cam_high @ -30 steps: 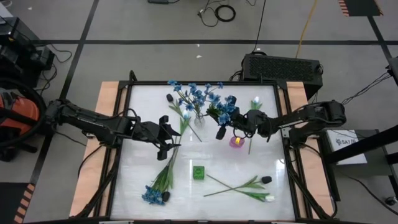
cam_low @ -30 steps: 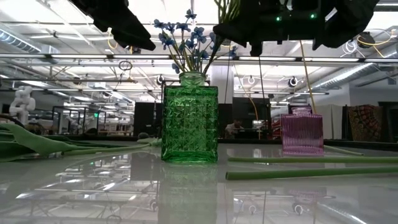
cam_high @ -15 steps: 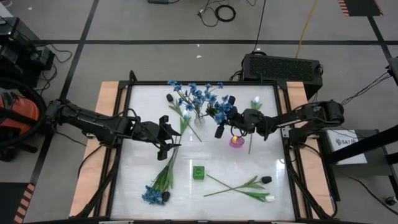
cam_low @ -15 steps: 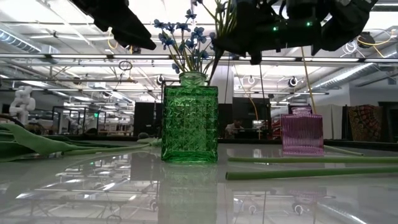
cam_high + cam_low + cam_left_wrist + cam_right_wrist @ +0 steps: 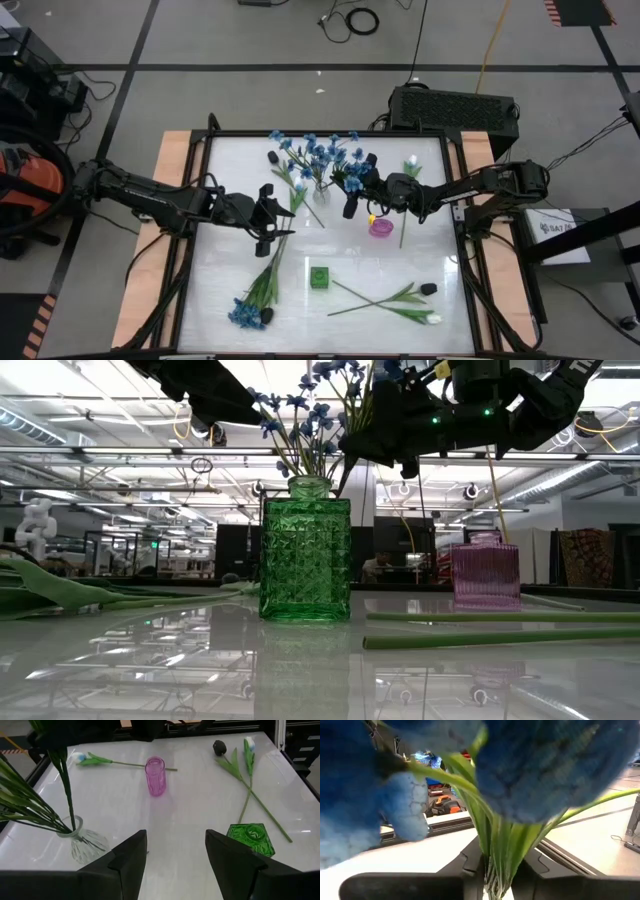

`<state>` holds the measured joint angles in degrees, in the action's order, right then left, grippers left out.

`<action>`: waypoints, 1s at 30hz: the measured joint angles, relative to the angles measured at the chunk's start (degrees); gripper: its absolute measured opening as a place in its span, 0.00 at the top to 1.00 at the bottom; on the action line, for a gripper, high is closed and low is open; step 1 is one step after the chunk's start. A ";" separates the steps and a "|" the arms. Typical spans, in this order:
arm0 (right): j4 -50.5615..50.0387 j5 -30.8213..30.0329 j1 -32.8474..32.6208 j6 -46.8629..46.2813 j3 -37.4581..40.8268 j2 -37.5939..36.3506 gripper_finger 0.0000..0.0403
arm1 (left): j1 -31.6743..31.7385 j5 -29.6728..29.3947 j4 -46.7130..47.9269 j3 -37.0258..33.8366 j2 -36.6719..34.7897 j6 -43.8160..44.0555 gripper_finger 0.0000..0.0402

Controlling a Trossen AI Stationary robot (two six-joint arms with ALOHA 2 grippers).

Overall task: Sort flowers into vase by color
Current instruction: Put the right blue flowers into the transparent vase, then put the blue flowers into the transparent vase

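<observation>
Now | R pincer point(image 5: 352, 196) opening around blue flower bunch point(image 5: 492, 845), just beside clear vase point(image 5: 320, 188) | L pincer point(image 5: 268, 222) released, hovers near vase, nothing held

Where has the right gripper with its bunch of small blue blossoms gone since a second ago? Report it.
Yes: the right gripper has carried the blue blossom bunch leftward, off the pink ribbed glass vase, toward the clear vase.

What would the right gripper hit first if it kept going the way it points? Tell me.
Probably the clear vase with its blue flowers. The right gripper, opening around a blue bunch, points at it across the table; relative height is hard to judge.
</observation>
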<state>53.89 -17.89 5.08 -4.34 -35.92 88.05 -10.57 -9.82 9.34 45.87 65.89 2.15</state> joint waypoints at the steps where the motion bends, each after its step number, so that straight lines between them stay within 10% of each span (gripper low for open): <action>1: -0.04 0.00 0.00 0.00 0.00 0.00 0.83 | 0.00 -0.03 0.00 0.00 0.00 0.00 0.48; 19: -11.28 0.04 -0.04 -2.58 0.02 -3.37 0.22 | 0.00 0.02 0.41 -0.55 0.00 0.44 0.48; 30: -33.23 0.04 -0.04 -5.51 0.02 -16.88 0.10 | -0.07 0.08 0.79 -1.14 0.02 0.55 0.48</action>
<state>20.65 -17.85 5.04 -9.85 -35.90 71.17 -10.63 -9.74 10.13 44.73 65.91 2.70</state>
